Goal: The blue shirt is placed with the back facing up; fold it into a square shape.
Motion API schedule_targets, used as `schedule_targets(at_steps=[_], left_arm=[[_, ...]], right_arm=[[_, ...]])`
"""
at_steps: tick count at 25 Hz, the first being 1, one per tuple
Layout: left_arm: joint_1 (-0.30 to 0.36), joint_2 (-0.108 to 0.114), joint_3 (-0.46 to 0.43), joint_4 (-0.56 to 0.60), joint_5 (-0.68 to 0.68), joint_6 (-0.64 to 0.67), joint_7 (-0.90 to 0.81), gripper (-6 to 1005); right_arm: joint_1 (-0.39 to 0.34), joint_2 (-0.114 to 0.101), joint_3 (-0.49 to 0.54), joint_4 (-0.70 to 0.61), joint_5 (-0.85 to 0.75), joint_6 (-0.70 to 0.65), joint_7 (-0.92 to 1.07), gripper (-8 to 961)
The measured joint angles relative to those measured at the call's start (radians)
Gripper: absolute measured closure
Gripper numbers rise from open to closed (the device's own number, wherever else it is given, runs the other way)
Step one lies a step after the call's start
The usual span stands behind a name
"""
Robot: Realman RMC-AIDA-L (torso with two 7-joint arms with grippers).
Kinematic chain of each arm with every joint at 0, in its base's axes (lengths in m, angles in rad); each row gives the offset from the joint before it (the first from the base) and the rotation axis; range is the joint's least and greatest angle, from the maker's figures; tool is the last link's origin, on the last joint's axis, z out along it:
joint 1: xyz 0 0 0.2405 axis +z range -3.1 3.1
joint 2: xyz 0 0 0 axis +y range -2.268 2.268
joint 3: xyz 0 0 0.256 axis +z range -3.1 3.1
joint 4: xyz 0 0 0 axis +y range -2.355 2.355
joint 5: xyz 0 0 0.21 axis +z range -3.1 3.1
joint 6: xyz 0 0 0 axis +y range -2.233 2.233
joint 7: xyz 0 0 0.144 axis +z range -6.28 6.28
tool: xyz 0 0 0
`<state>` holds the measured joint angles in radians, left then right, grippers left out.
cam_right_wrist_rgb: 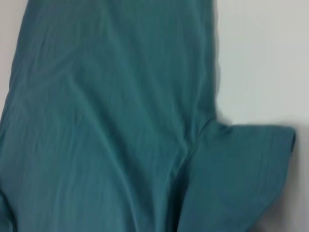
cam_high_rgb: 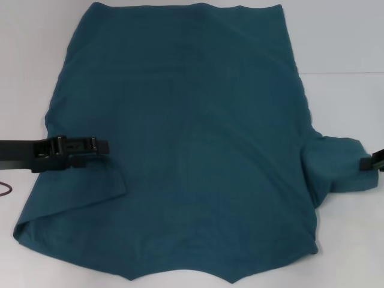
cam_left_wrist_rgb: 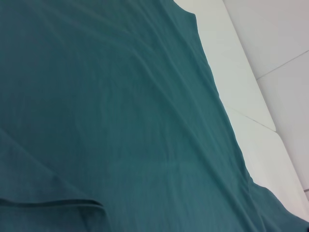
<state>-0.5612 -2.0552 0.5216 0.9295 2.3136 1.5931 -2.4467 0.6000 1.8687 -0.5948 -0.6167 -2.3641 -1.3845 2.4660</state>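
Observation:
The blue shirt (cam_high_rgb: 192,138) lies spread flat on the white table (cam_high_rgb: 342,36), hem at the far side and collar edge nearest me. Its left sleeve (cam_high_rgb: 90,186) is folded inward over the body, and that fold edge (cam_left_wrist_rgb: 53,203) also shows in the left wrist view. My left gripper (cam_high_rgb: 102,147) reaches in from the left, just above that folded sleeve. The right sleeve (cam_high_rgb: 336,165) sticks out sideways, with its cuff against my right gripper (cam_high_rgb: 369,162) at the picture's right edge. The right wrist view shows the shirt body (cam_right_wrist_rgb: 106,121) and that sleeve (cam_right_wrist_rgb: 241,169).
Bare white table (cam_left_wrist_rgb: 251,72) runs along the shirt's far and right sides. A thin reddish cable (cam_high_rgb: 5,189) lies at the left edge below my left arm. The shirt's near edge is in view just above the bottom.

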Motion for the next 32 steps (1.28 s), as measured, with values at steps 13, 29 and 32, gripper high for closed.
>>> schedule_targets(at_steps=[13, 29, 32], left_arm=[[0.008, 0.003, -0.004, 0.0, -0.002, 0.002, 0.0, 121], [0.008, 0.004, -0.005, 0.0, -0.004, -0.002, -0.004, 121], [0.008, 0.005, -0.005, 0.0, -0.004, -0.002, -0.004, 122]], right_arm=[[-0.016, -0.045, 0.007, -0.041, -0.021, -0.006, 0.053, 902], [-0.015, -0.055, 0.014, -0.058, -0.059, -0.01, 0.077, 902], [-0.021, -0.061, 0.014, -0.057, -0.061, -0.036, 0.071, 901]])
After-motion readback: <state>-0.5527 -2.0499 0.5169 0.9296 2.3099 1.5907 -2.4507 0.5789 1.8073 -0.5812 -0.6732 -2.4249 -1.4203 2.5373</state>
